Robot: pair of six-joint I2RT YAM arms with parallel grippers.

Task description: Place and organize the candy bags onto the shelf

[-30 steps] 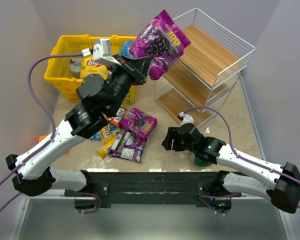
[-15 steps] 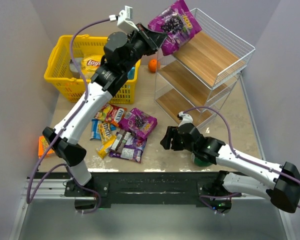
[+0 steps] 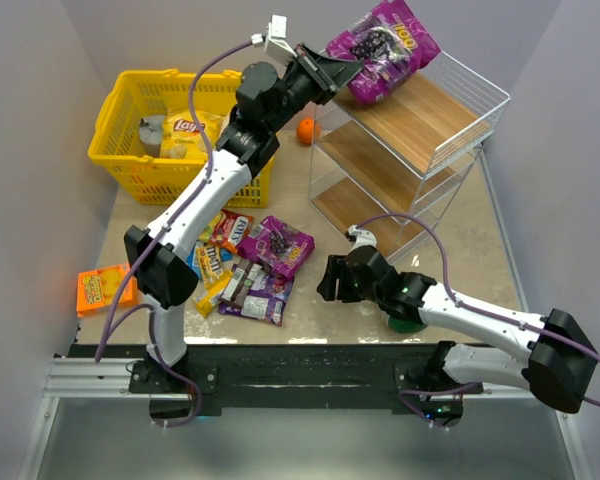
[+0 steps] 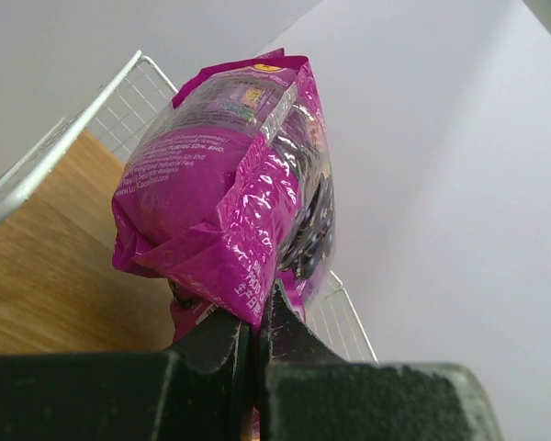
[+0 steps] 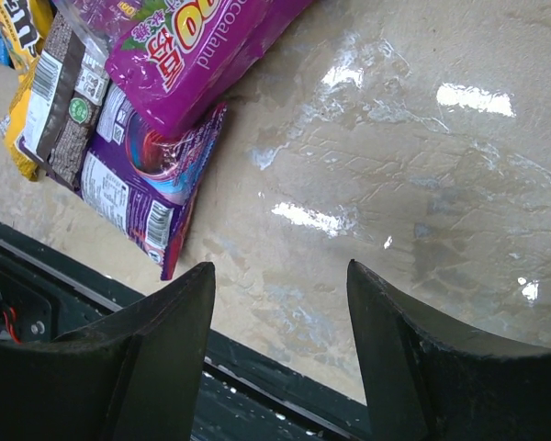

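My left gripper (image 3: 342, 72) is shut on a large purple candy bag (image 3: 385, 50) and holds it in the air over the back top tier of the white wire shelf (image 3: 430, 115). In the left wrist view the bag (image 4: 230, 193) hangs pinched between my fingers (image 4: 216, 335), above the wooden tier. The second large purple bag (image 3: 277, 245) lies on the table amid several smaller candy bags (image 3: 230, 270). My right gripper (image 3: 330, 280) is open and empty low over the table, right of that pile; the purple bag (image 5: 193, 55) and a smaller purple packet (image 5: 138, 179) show in its view.
A yellow basket (image 3: 130, 150) with a Lay's chip bag (image 3: 188, 128) stands at the back left. An orange ball (image 3: 306, 130) lies between basket and shelf. A flat orange box (image 3: 102, 288) lies at the left edge. A green object (image 3: 408, 322) sits under the right arm.
My left arm has stretched to the right, carrying the large purple bag from beside the basket to over the shelf's top tier. The right gripper has barely shifted.
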